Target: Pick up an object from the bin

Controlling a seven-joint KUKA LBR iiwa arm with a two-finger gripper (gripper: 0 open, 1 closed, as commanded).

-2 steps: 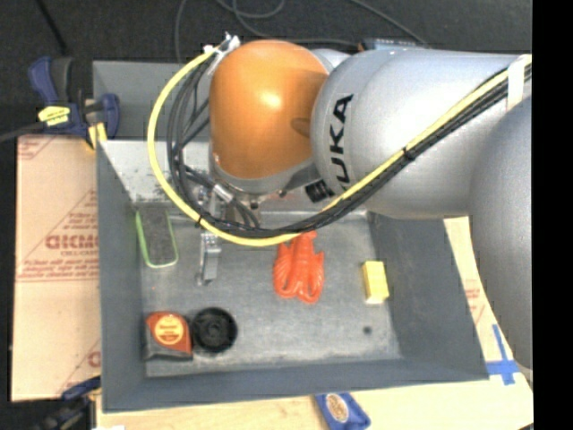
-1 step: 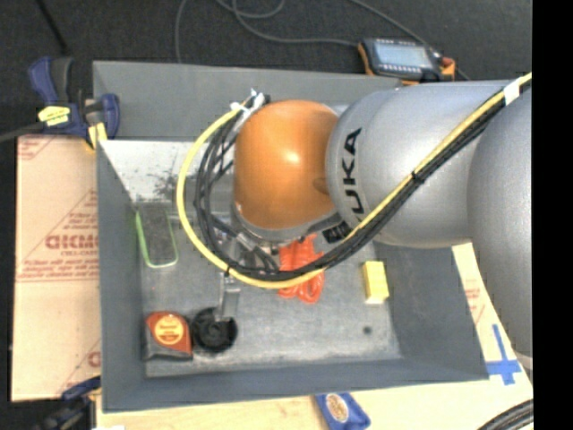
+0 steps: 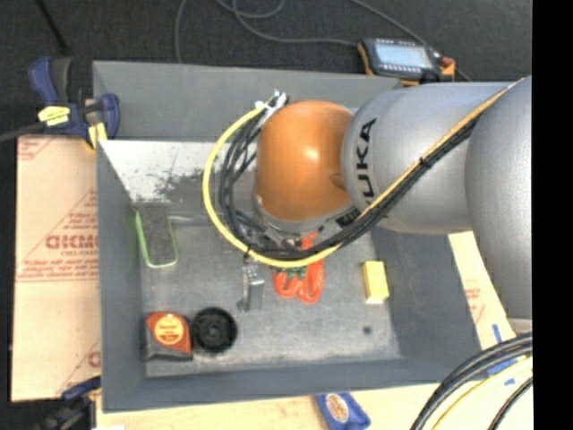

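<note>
The grey metal bin (image 3: 116, 267) holds a few things, lying apart on its floor. At the left lies a clear flat case with a green edge (image 3: 157, 238). In the near-left corner sit an orange and black tape measure (image 3: 168, 332) and, just beside it, a black round thing (image 3: 215, 328). A yellow block (image 3: 374, 280) lies toward the right. Near the middle lies an orange-red thing of looped shape (image 3: 300, 285), with a small grey metal piece (image 3: 251, 289) just to its left; this piece is perhaps part of the robot, I am not sure. The gripper (image 3: 285, 258) is over the orange-red thing, very near its upper edge, but the orange cover (image 3: 300, 159) hides most of it, so I cannot tell whether it is open or closed, or whether it has hold of anything. The arm (image 3: 430, 168) reaches in from the right and bends down over the middle of the bin, with a yellow cable (image 3: 213, 164) looping around the wrist.
</note>
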